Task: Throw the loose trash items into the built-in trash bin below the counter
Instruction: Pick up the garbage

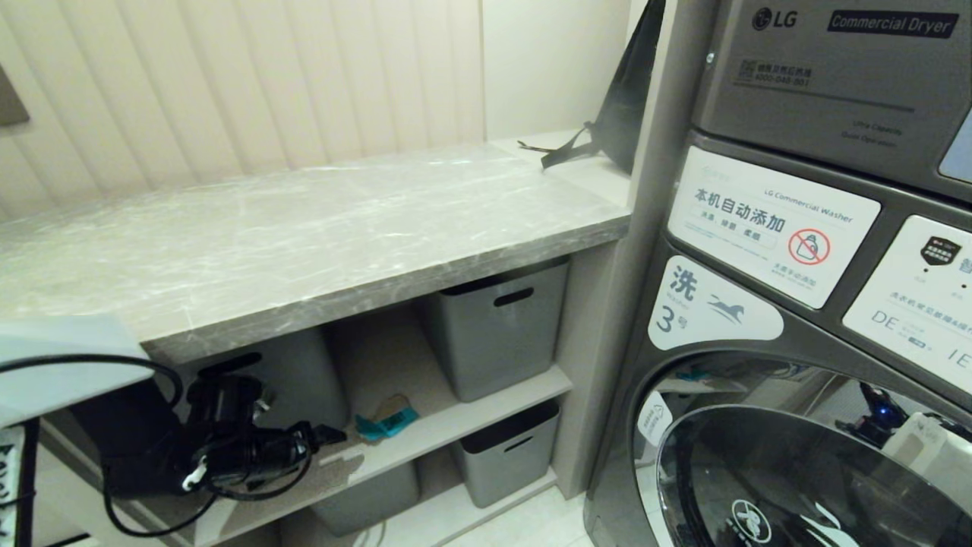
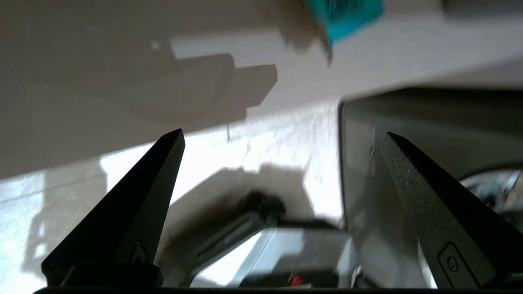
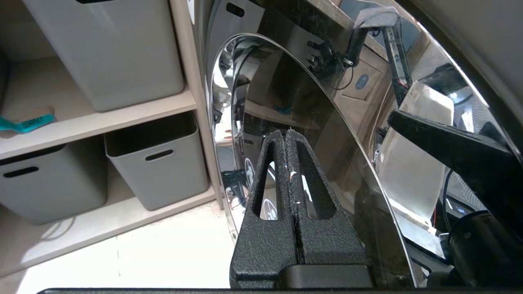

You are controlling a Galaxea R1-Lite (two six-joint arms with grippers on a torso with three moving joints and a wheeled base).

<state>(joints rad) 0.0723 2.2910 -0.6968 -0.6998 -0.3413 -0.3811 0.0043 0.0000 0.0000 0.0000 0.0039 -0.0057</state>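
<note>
A small teal paper scrap (image 1: 387, 423) lies on the middle shelf under the grey marble counter (image 1: 304, 228). It also shows in the left wrist view as the teal scrap (image 2: 347, 16) and in the right wrist view as the scrap (image 3: 24, 122). My left gripper (image 1: 326, 434) hangs at the shelf's front edge, just left of the scrap and apart from it. Its fingers (image 2: 155, 183) stand wide open with nothing between them. My right gripper (image 3: 285, 132) is shut and empty beside the washer door. The built-in trash bin is out of view.
Grey tubs (image 1: 497, 327) (image 1: 507, 452) stand on the shelves right of the scrap, another tub (image 1: 364, 497) below it. A washer with a glass door (image 1: 759, 456) fills the right side. A black strapped bag (image 1: 619, 114) leans at the counter's far end.
</note>
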